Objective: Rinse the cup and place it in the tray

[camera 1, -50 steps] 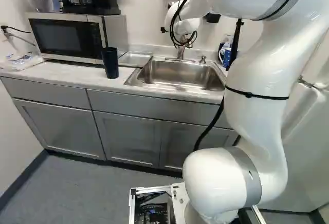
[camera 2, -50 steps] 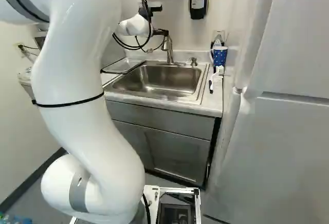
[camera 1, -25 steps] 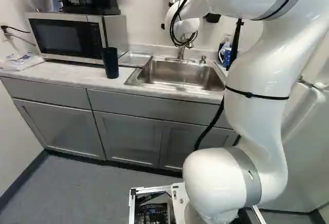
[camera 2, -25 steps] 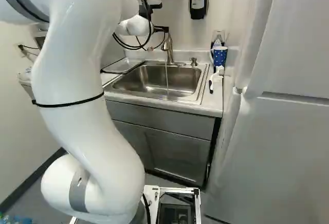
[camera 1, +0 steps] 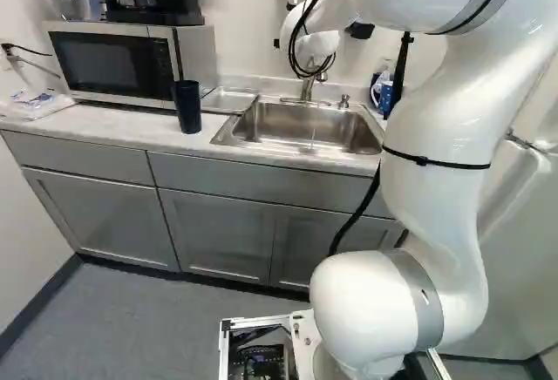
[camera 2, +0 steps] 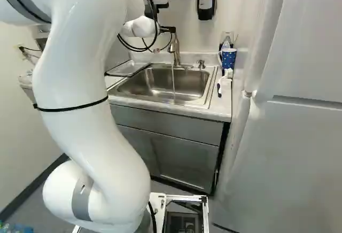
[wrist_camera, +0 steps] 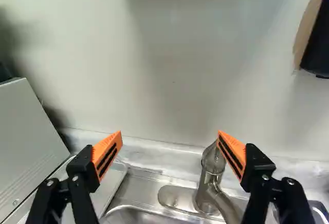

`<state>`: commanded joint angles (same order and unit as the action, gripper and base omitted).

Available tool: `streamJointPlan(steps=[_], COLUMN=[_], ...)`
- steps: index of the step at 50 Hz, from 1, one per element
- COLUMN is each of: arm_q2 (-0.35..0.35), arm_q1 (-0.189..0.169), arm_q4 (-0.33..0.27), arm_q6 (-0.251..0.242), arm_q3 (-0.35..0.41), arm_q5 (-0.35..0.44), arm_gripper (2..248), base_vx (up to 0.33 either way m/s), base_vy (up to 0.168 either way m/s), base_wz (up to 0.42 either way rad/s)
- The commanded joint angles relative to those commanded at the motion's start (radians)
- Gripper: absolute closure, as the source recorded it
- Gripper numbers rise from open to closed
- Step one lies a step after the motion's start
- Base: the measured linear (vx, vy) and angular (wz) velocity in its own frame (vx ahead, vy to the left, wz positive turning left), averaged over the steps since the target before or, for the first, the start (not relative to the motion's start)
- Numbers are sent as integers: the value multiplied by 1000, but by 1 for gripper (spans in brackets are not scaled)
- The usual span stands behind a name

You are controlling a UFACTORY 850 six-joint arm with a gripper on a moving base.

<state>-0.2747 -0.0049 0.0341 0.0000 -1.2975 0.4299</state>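
Running tap, cup off to the robot's left

Your gripper [wrist_camera: 170,132] is spread wide, nothing pinched. The tap [wrist_camera: 209,175] shows by its right-hand finger; you can't tell whether they touch. Water [camera 2: 173,83] is falling into the sink [camera 2: 165,86], so the rinse looks ready for a cup.

Your likely target, the dark cup [camera 1: 187,106], stands upright on the worktop [camera 1: 96,122], close to its front edge, just ahead of the right end of the microwave [camera 1: 113,64]. From the gripper it lies to the robot's left and back towards the base, past the tray [camera 1: 228,100] at the sink's left side. Its long axis is vertical; the fingers sit side by side, so a level approach should straddle its wall. A spotted mug [camera 2: 228,58] stands beyond the sink's right side; I'd judge it not yours.

One arm [camera 2: 88,105] to work with: tall and bent near the base, forearm reaching ahead over the sink, gripper roughly level, facing the wall. You'd want to draw it off the tap first, then swing left, minding the microwave's corner. A low sweep could tip the cup.
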Motion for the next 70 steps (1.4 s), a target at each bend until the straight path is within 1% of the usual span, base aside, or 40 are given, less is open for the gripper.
streamJointPlan(steps=[7,13,33,48,59,70], arm_q2=[8,30,143,223,281,341], arm_q1=[1,2,2,2,1,1], arm_q4=[0,0,0,0,0,0], arm_q6=[0,0,0,0,0,0], arm_q3=[10,33,121,204,263,321], arm_q5=[0,0,0,-6,-43,-114], arm_gripper=[3,3,3,3,3,3], base_vx=[0,0,0,0,0,0], base_vy=[0,0,0,0,0,0], base_wz=[0,0,0,0,0,0])
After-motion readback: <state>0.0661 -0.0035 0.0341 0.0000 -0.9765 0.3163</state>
